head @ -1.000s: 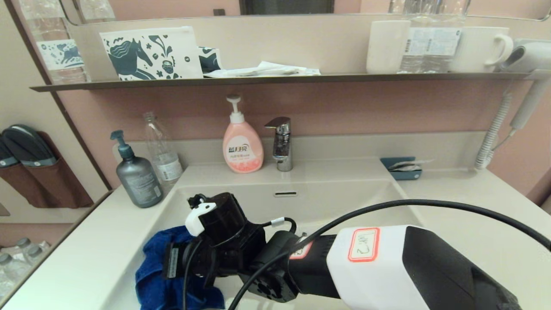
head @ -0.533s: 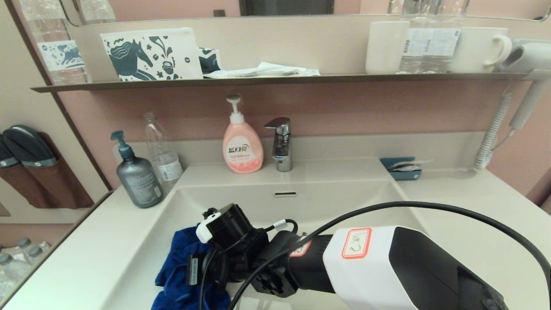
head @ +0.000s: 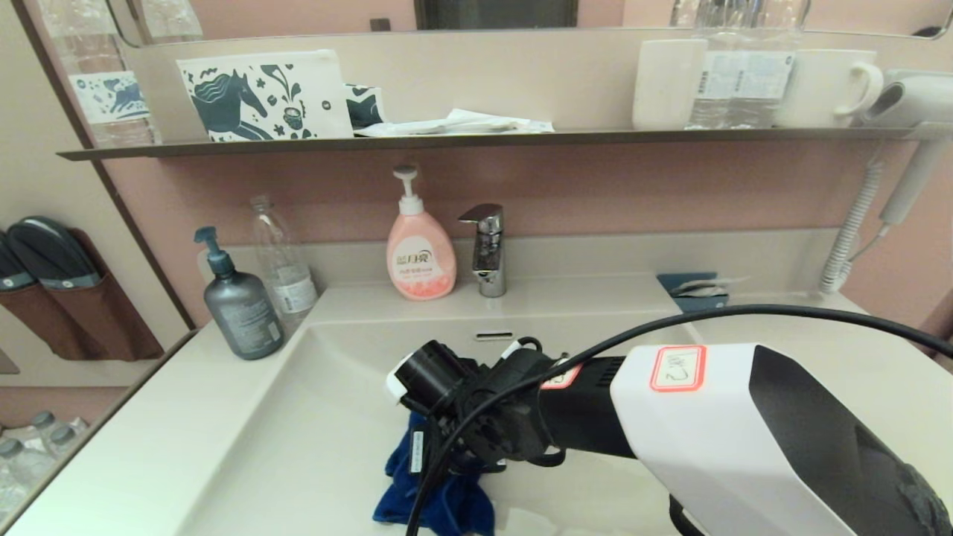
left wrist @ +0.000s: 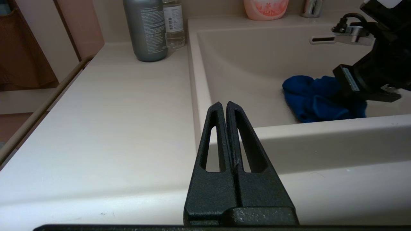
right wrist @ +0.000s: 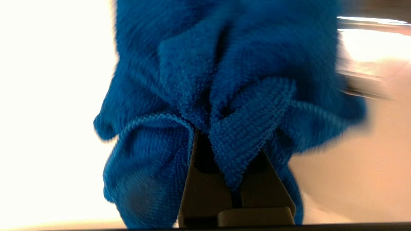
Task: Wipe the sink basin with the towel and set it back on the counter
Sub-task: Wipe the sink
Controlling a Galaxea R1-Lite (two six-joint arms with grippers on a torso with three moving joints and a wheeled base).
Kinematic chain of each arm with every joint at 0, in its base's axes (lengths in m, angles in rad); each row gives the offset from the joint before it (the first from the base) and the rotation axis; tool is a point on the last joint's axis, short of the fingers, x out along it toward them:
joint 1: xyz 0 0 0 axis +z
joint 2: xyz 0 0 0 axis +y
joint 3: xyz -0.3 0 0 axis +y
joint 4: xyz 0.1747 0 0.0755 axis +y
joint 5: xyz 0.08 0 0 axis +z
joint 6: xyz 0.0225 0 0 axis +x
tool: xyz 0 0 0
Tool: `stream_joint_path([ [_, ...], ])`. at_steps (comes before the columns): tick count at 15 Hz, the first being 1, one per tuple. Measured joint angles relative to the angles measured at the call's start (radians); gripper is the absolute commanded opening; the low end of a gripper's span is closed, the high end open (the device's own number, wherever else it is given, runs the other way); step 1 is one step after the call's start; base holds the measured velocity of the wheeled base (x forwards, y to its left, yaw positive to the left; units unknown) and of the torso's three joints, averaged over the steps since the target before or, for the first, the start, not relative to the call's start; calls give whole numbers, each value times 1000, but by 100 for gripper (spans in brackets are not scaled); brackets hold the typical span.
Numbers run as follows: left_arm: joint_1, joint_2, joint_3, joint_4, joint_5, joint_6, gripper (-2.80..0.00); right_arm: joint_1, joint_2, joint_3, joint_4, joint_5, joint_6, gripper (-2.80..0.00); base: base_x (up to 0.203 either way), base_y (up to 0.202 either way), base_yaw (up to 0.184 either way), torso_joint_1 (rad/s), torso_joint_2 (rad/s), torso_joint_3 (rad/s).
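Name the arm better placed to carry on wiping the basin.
Right. Its hand is shut on the towel, which lies inside the sink basin. The left hand is shut, empty, outside the basin's near rim.

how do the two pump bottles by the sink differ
The grey pump bottle is tall, straight-sided and dark with a teal pump; the pink pump bottle is squat, rounded and has a white pump. The grey one stands on the counter at the basin's left corner, beside a clear plastic bottle; the pink one stands behind the sink basin, next to the faucet. Both are upright and carry labels.
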Motion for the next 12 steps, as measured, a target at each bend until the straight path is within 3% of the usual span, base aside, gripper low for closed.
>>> stream_joint_path([
  [3, 0, 0, 0, 0, 0, 0, -280, -30, -23, 10, 149, -49, 44, -280, 0, 0, 0, 0, 0, 0],
  [7, 0, 0, 0, 0, 0, 0, -280, -19, -24, 10, 165, -9, 42, -280, 0, 0, 0, 0, 0, 0],
  [12, 0, 0, 0, 0, 0, 0, -280, 36, -10, 2, -59, 156, -30, -280, 0, 0, 0, 0, 0, 0],
])
